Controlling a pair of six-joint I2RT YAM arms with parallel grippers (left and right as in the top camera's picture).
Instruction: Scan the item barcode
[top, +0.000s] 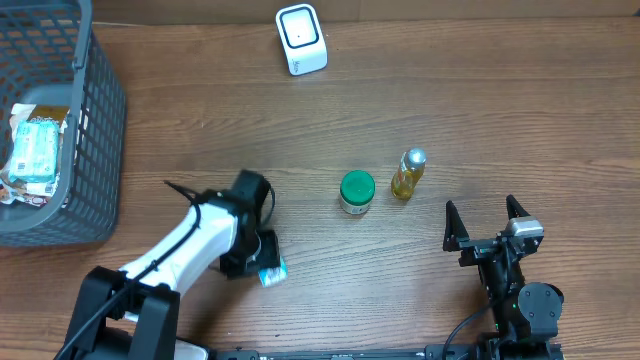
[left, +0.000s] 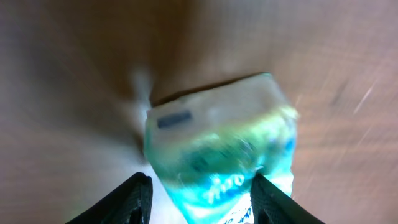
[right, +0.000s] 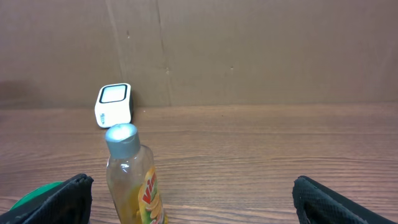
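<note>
Near the front edge of the wooden table (top: 520, 110), left of centre, is a small teal-and-white packet (top: 272, 273), partly hidden from overhead by the left gripper (top: 258, 262) that sits over it; in the left wrist view the packet (left: 217, 143) is blurred, with a dark rectangular mark on its upper face too smeared to read; the left gripper (left: 202, 196) straddles it, its two black fingers (left: 134, 199) standing one at each lower side of the packet, but I cannot tell whether they are pinching it or only flanking it. Further right stand a green-lidded jar (top: 356, 192) and, just beside it, an upright bottle (top: 408, 174) of yellow liquid with a silver cap; the two are near each other but apart. The right gripper (top: 482, 215) rests near the front right, well apart from the packet, its fingers spread wide with nothing between them; its own camera looks past the bottle (right: 134, 180) to the white scanner (right: 114, 104), which stands at the far edge of the table (top: 301, 38). A grey mesh basket (top: 95, 130) at the far left holds more packets (top: 35, 150).
</note>
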